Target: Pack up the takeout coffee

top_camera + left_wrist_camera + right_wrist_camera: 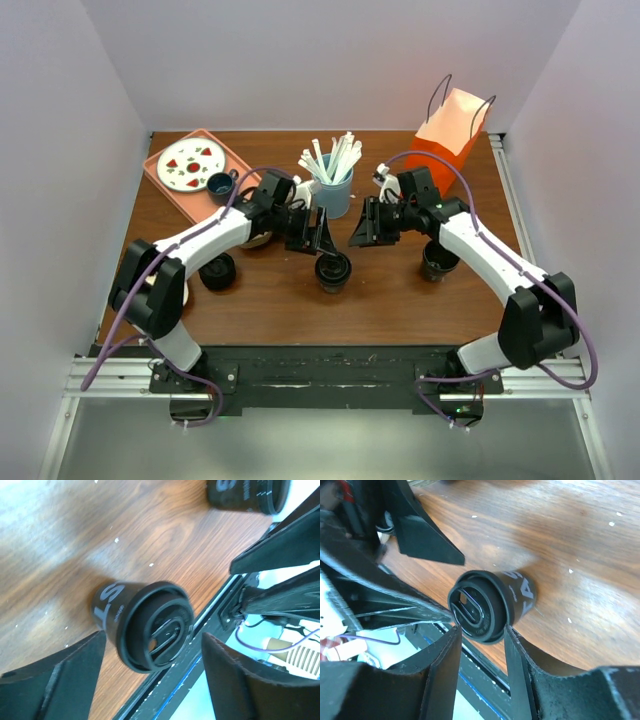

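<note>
Lidded cup (333,270) stands upright mid-table, free of both grippers
Left gripper (153,634) is spread wide either side of it w/o touching; right gripper (482,628) is part open, pinching nothing. Risk: a finger clips the lid & tips the cup, or the arms crowd each other. Bag (452,130) is far right; the second cup (438,262) and straw pot (334,188) sit near that path

A black coffee cup (333,270) with white lettering stands upright at the middle of the worktop (400,305), its black lid (160,627) on. A black cup (217,272) lid lies left of it and a second cup (438,262) stands right. The orange paper bag (452,128) stands upright at the back right.
</note>
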Available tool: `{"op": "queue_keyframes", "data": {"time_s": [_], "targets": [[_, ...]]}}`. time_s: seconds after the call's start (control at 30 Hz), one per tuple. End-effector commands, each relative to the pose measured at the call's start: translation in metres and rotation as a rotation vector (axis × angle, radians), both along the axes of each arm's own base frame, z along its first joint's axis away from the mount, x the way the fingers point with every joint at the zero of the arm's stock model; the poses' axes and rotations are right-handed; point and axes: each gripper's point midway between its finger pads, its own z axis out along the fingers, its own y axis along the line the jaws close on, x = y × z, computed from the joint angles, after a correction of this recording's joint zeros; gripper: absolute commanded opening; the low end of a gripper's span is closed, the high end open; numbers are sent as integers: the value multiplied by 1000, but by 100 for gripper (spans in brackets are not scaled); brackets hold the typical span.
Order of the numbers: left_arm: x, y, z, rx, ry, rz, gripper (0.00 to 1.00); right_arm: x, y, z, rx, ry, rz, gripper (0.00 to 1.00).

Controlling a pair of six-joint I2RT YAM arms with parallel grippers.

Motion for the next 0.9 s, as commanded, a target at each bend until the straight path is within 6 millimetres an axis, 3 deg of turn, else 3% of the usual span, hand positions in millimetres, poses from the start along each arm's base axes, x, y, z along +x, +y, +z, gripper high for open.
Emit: {"op": "queue_keyframes", "data": {"time_s": [0.0,0.13,0.2,0.27,0.4,0.53,0.87], "targets": [[10,-2,37,-46,-56,-4,86,2,-10,27,-50,-73,-26,47],[17,14,42,-1,-102,46,100,4,-21,34,-114,-99,-66,55],[22,31,41,55,-137,110,100,0,-15,35,-149,-115,-56,63],[24,53,26,133,-149,174,100,2,-18,35,-232,-150,-87,67],[15,83,15,179,-143,250,100,-11,6,34,-269,-167,-66,97],[-2,106,-8,225,-113,291,100,-16,24,28,-298,-197,-44,97],[-31,120,-34,233,-148,253,100,-12,45,5,-424,-206,-12,97]]}}
